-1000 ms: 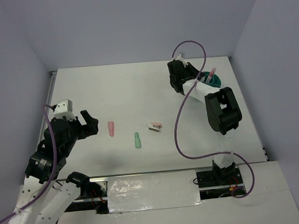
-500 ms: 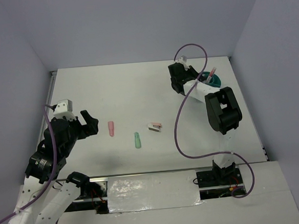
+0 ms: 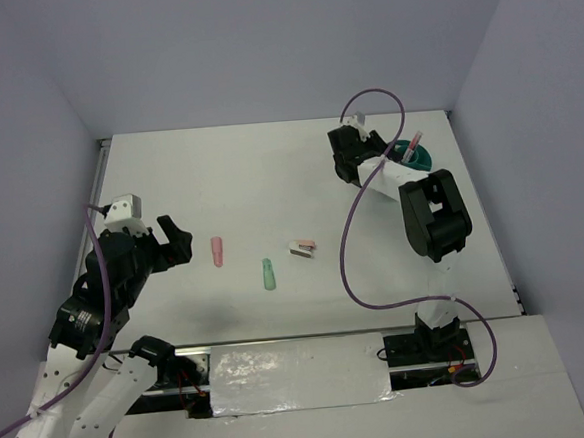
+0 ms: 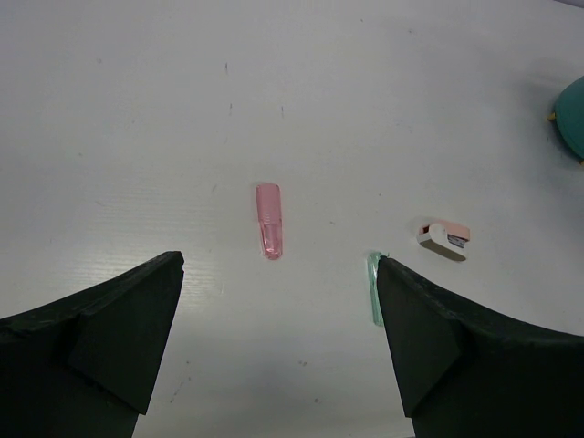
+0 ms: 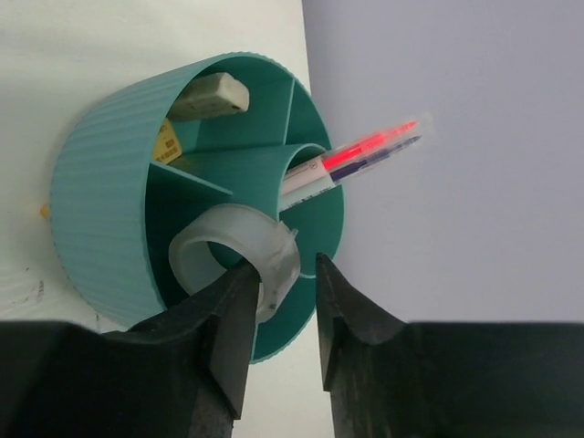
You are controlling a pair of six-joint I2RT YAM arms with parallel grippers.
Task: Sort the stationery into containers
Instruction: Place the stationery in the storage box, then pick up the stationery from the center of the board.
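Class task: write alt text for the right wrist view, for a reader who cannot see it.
A white tape ring sits at the mouth of a compartment of a round teal organiser, its wall between two black jaws that stand slightly apart. Pens lean from the middle cup and a tan block lies in another compartment.

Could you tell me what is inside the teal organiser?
Pens in the middle, a pale block, a yellow scrap, the tape ring at one compartment's mouth; floors hidden.
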